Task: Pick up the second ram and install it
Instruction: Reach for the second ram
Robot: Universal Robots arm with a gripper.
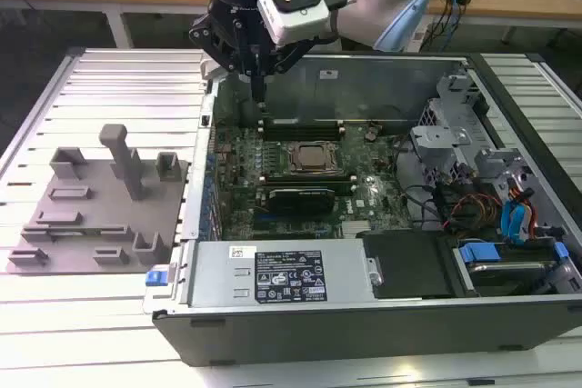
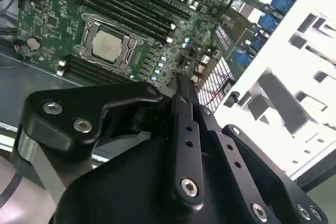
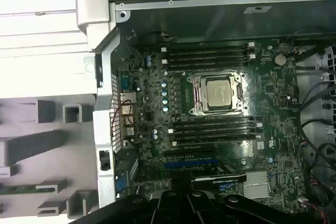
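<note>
Second ram [image 3: 18,188] sits in a slot of the grey tray [image 1: 95,220], at the exterior frame's left. Gripper [image 1: 261,100] hangs over the motherboard's [image 1: 382,190] upper-left corner, well apart from the ram. We can tell its grip is empty. We judge the pick needs a square, mid-length grasp.

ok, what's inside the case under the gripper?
Below the gripper lies the motherboard: CPU socket in the middle, memory slots on both sides of it. In both wrist views the gripper's body covers part of the board, so what sits there can't be told.
</note>
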